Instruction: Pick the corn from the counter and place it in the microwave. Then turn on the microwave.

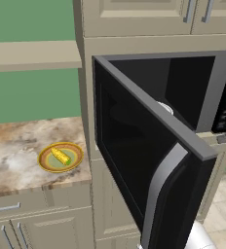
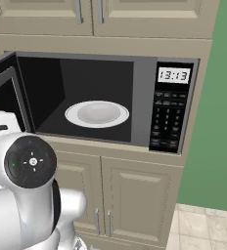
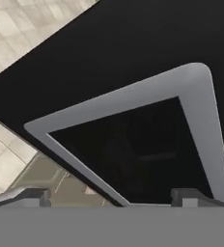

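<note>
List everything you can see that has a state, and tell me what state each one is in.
microwave: door swung wide open, clock lit.
turntable plate: bare, inside the microwave.
corn: lying on the green plate.
green plate: on the counter, holding the corn.
claw: open, holding nothing, facing the open door.
upper cabinets: closed.

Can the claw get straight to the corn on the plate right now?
Probably not. The open microwave door swings out between the arm and the corn, and the open claw faces the door.
</note>
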You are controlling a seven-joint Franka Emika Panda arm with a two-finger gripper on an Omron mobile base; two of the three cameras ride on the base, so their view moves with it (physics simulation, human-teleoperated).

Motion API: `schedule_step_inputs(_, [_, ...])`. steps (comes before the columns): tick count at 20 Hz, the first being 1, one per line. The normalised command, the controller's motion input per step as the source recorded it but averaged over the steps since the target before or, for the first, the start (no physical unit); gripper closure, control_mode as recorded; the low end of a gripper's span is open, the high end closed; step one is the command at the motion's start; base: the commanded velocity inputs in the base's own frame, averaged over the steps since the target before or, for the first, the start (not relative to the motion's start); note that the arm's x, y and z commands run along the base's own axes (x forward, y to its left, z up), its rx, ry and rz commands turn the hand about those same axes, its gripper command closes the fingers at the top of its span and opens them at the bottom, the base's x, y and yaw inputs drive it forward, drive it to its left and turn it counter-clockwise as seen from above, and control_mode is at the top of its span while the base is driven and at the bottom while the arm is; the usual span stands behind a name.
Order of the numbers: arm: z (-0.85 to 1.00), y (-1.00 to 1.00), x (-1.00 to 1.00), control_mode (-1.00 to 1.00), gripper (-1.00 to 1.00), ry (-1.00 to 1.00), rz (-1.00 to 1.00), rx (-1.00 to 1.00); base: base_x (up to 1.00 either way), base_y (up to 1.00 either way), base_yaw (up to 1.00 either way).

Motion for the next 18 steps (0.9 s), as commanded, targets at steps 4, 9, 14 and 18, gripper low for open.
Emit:
schedule_step_inputs(4, [0.00, -0.24, 0.00, -1.00, -1.00, 0.20, -0.11, 0.10, 0.00, 0.00, 0.00])
schedule_step_inputs(9, [-0.01, -0.20, 0.07, -1.00, -1.00, 0.10, -0.09, 0.10, 0.00, 0.00, 0.00])
schedule_step_inputs(14, [0.00, -0.04, 0.13, -1.00, -1.00, 0.14, -0.10, 0.13, 0.00, 0.00, 0.00])
schedule_step_inputs(18, [0.00, 0.00, 0.14, -1.00, -1.00, 0.19, -0.15, 0.12, 0.00, 0.00, 0.00])
